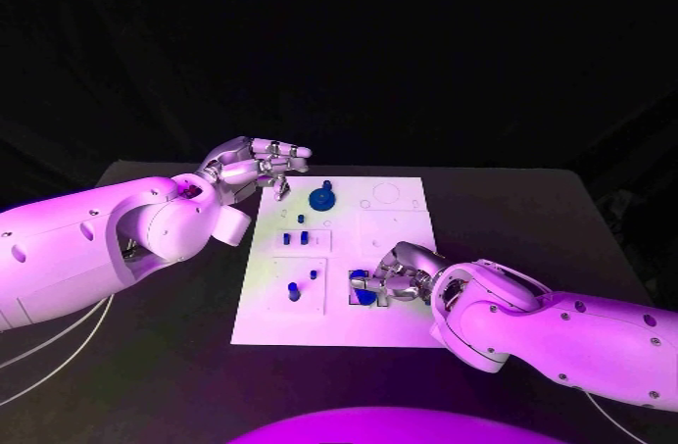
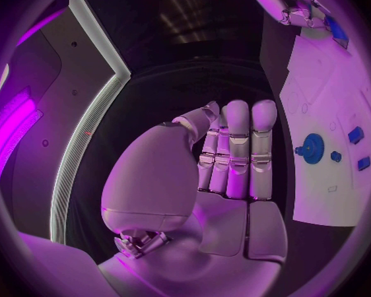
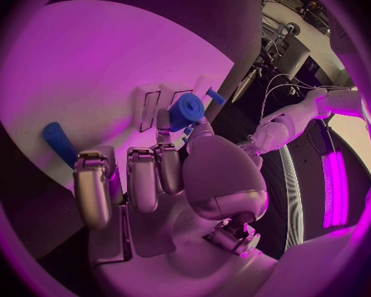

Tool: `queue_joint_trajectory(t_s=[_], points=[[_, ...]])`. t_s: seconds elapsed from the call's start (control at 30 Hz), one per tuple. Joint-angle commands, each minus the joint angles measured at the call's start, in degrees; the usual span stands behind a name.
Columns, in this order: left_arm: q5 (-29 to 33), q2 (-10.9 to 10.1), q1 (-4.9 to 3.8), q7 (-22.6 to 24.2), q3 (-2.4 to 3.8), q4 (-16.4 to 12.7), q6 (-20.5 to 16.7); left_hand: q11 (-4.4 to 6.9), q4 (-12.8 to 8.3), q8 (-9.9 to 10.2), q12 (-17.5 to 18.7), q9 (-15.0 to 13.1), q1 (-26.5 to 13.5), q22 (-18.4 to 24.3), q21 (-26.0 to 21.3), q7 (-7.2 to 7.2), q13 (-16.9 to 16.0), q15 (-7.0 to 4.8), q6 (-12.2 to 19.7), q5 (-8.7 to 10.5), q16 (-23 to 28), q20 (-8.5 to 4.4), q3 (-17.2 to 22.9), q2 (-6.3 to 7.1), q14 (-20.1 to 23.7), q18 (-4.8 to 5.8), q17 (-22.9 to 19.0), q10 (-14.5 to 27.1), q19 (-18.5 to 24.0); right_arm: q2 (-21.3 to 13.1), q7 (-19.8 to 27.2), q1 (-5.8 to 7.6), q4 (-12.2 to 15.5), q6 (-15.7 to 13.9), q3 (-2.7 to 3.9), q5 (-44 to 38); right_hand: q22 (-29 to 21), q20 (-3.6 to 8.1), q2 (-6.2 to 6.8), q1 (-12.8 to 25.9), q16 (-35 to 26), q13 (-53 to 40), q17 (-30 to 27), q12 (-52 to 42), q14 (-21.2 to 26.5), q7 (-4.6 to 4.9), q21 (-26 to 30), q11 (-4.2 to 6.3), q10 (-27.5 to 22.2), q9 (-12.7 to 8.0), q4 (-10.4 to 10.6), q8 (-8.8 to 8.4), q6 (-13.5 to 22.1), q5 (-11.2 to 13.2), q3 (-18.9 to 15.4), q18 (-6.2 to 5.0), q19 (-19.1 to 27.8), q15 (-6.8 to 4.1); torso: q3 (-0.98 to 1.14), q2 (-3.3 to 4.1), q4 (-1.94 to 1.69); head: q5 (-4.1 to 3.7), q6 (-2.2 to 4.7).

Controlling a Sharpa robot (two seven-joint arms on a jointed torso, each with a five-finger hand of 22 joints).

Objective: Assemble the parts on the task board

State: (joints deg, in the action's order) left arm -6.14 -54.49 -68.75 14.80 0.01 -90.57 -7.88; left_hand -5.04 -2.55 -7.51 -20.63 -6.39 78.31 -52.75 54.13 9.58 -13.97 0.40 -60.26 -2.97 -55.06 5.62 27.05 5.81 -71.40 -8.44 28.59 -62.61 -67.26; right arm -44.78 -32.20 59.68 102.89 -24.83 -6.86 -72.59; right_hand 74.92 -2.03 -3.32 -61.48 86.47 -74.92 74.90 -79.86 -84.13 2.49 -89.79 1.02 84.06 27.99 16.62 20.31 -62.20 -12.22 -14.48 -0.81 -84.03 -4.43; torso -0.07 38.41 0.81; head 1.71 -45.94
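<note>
The white task board (image 1: 399, 319) lies in the middle of the black table. A blue round gear-like part (image 1: 322, 199) sits at its far end, also seen in the left wrist view (image 2: 313, 145). Small blue pegs (image 1: 294, 238) stand mid-board, and another peg (image 1: 294, 290) stands nearer me. My right hand (image 1: 396, 275) is held well above the board's near right area and pinches a blue cylindrical part (image 3: 185, 111) between thumb and finger. My left hand (image 1: 258, 165) hovers beside the board's far left corner, fingers straight and together (image 2: 237, 148), holding nothing.
A blue peg (image 3: 57, 142) stands on the board beside my right hand's other fingers. Black table (image 1: 495, 209) surrounds the board on all sides. My left forearm (image 1: 99, 238) lies over the table to the left of the board.
</note>
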Motion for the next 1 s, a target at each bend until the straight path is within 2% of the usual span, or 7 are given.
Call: queue_joint_trajectory(t_s=[0.03,0.17,0.33,0.5,0.63,0.77,1.0], points=[[-0.23,0.05,-0.06,0.20,0.02,-0.17,1.18,0.11,-0.11,-0.39,-0.35,0.01,-0.35,0.04,-0.15,-0.08,-0.10,0.05,0.45,-0.24,-0.11,-0.04,-0.19,-0.24,0.50,-0.65,-0.05,0.35,0.23,0.09,0.04,0.00,0.06,0.64,0.02,-0.75,15.08,0.26,0.12,1.84,0.11,-5.70,10.19,0.47,-4.88,0.29,-0.21,0.19,-0.32,0.28,0.09,-0.31,0.20,3.55,-1.24,0.81,-5.97,-0.24,0.02,0.00,0.06,0.01,-0.08],[-0.23,0.01,-0.06,0.20,0.02,-0.16,1.15,0.11,-0.11,-0.39,-0.35,0.01,-0.35,0.04,-0.15,-0.08,-0.10,0.05,0.45,-0.24,-0.11,-0.04,-0.19,-0.24,0.50,-0.65,-0.05,0.35,0.23,-0.06,0.23,0.00,0.28,0.31,0.02,-1.47,15.08,0.19,0.97,4.66,0.01,-5.37,10.03,1.19,-4.84,0.37,-0.21,0.11,-0.60,0.88,0.20,-0.36,0.45,8.00,-2.34,0.81,-5.97,-0.18,-0.02,-0.03,0.07,0.00,-0.12],[-0.23,-0.06,-0.06,0.19,0.02,-0.19,1.15,0.11,-0.11,-0.39,-0.35,0.01,-0.35,0.04,-0.15,-0.08,-0.10,0.05,0.45,-0.24,-0.11,-0.04,-0.19,-0.24,0.50,-0.65,-0.05,0.35,0.23,-0.66,0.52,-0.02,1.01,-0.78,0.02,-2.73,15.08,0.18,0.92,5.30,0.05,-5.46,10.09,1.17,-4.85,0.38,-0.21,0.12,-0.54,1.04,0.19,-0.35,0.47,8.65,-2.22,0.81,-5.97,-0.16,0.02,0.03,0.01,-0.05,-0.11],[-0.23,-0.14,-0.06,0.16,0.02,-0.20,1.18,0.11,-0.13,-0.40,-0.38,0.02,-0.32,0.07,-0.19,-0.08,-0.10,0.05,0.48,-0.24,-0.11,-0.04,-0.20,-0.24,0.51,-0.66,-0.06,0.39,0.24,-1.87,1.19,-0.06,2.42,-1.33,0.02,-3.75,15.08,0.26,-1.01,0.78,0.17,-6.00,10.21,0.91,-4.89,0.22,-0.21,0.27,-0.16,1.78,-0.83,-0.28,0.36,1.23,-0.83,0.81,-5.97,-0.27,0.03,0.03,0.02,0.00,-0.09],[-0.23,-0.21,-0.06,0.16,0.02,-0.21,1.17,0.11,-0.18,-0.40,-0.42,0.02,-0.28,0.11,-0.24,-0.07,-0.10,0.05,0.53,-0.24,-0.11,-0.05,-0.22,-0.23,0.53,-0.66,-0.07,0.44,0.25,-2.72,1.70,-0.07,3.55,-1.15,0.02,-4.27,15.08,0.41,-1.47,-5.02,0.24,-6.47,10.29,0.54,-4.90,0.00,-0.21,0.47,0.16,2.19,-3.54,-0.29,0.39,-4.81,0.70,0.81,-5.97,-0.46,0.03,0.01,0.02,-0.06,-0.14],[-0.23,-0.26,-0.06,0.15,0.02,-0.20,1.16,0.11,-0.18,-0.40,-0.42,0.02,-0.28,0.11,-0.24,-0.07,-0.10,0.05,0.53,-0.24,-0.11,-0.05,-0.22,-0.23,0.53,-0.66,-0.07,0.44,0.25,-2.88,1.95,-0.08,4.18,-0.59,0.02,-4.80,15.08,0.51,-1.36,-8.79,0.33,-6.82,10.40,0.30,-4.93,-0.12,-0.21,0.60,0.39,2.47,-5.67,-0.30,0.29,-3.11,1.77,0.81,-5.97,-0.57,0.03,0.01,0.07,-0.04,-0.09],[-0.23,-0.16,-0.05,0.08,0.02,-0.17,1.24,0.11,-0.18,-0.40,-0.42,0.02,-0.28,0.11,-0.24,-0.07,-0.10,0.05,0.53,-0.24,-0.11,-0.05,-0.22,-0.23,0.53,-0.66,-0.07,0.44,0.25,-2.20,1.65,-0.09,3.66,0.10,0.02,-5.30,15.08,0.53,-1.37,-9.40,0.37,-6.95,10.44,0.20,-4.93,-0.14,-0.21,0.62,0.47,2.54,-5.99,-0.34,0.26,-2.49,2.00,0.81,-5.97,-0.57,0.00,0.02,-0.09,-0.24,-0.11]])
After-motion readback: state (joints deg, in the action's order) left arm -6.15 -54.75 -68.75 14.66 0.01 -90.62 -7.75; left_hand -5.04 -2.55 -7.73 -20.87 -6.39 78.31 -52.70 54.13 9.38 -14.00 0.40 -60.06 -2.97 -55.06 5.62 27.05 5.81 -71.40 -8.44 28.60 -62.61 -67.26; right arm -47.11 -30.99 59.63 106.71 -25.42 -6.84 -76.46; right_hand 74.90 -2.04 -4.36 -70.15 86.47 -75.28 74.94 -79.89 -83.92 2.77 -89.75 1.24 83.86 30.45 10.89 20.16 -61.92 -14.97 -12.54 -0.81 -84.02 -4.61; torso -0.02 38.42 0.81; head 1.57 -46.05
